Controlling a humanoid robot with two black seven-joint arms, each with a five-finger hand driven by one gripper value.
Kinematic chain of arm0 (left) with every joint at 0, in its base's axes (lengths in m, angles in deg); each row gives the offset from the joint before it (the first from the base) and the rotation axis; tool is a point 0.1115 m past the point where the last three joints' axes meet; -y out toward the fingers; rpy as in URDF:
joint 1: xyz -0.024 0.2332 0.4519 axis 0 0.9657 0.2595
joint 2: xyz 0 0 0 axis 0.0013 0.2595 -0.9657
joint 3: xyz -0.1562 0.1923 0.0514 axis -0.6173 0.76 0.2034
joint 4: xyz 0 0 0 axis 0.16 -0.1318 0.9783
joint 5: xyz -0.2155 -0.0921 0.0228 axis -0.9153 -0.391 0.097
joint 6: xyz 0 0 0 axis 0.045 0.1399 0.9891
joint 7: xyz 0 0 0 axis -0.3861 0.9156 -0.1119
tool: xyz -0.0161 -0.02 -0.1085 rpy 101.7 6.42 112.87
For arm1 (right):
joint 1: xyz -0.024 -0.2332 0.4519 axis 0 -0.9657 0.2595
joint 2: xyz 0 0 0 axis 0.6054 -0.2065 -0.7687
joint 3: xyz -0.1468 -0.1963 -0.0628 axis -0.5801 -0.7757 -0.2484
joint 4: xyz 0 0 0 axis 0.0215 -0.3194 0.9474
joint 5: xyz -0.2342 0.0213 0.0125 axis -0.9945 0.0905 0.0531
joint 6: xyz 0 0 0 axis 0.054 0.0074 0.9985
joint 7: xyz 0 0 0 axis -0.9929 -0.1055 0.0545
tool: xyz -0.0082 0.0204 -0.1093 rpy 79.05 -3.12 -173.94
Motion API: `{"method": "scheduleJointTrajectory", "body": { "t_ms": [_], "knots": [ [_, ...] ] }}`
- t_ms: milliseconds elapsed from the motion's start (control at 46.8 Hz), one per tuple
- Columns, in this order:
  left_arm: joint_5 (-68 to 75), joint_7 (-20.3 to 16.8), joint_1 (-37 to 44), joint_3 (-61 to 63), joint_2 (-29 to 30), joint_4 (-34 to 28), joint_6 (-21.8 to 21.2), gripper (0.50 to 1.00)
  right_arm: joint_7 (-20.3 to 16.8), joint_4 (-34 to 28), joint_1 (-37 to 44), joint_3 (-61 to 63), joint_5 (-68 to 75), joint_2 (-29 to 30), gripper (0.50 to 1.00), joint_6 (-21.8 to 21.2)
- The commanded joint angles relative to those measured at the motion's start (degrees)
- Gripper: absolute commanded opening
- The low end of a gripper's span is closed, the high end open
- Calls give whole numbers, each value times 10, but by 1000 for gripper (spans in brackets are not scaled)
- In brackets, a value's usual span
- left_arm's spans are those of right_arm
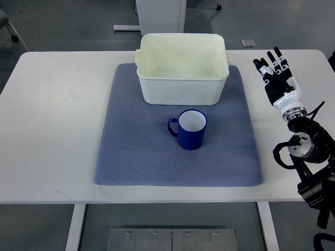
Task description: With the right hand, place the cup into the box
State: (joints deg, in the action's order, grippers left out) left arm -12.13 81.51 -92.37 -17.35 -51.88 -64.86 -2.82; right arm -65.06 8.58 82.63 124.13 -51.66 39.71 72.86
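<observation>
A blue cup (191, 129) is seen upright on a grey mat (131, 151), just in front of a cream box (178, 89). The right hand (276, 77) is held flat over the table (52, 115), well apart, fingers extended and empty.

Mat on a white table

A blue-grey mat (178, 157) lay flat on the white table (52, 130); grey floor (68, 23) and a white pedestal base (159, 15) showed beyond.

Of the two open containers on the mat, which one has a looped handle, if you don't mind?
The blue cup: its handle points left; the cream box behind it has only small grips at its ends.
</observation>
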Motion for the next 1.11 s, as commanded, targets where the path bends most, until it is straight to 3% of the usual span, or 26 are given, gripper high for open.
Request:
{"method": "scheduleJointTrajectory", "body": {
  "t_ms": [0,1089],
  "knots": [
    [1,0,1,1,0,0,2,1000,0,-1,1,0,0,0,1000,0],
    [0,-1,1,-2,0,0,4,1000,16,0,4,-43,0,-19,1000,-2]
  ]
}}
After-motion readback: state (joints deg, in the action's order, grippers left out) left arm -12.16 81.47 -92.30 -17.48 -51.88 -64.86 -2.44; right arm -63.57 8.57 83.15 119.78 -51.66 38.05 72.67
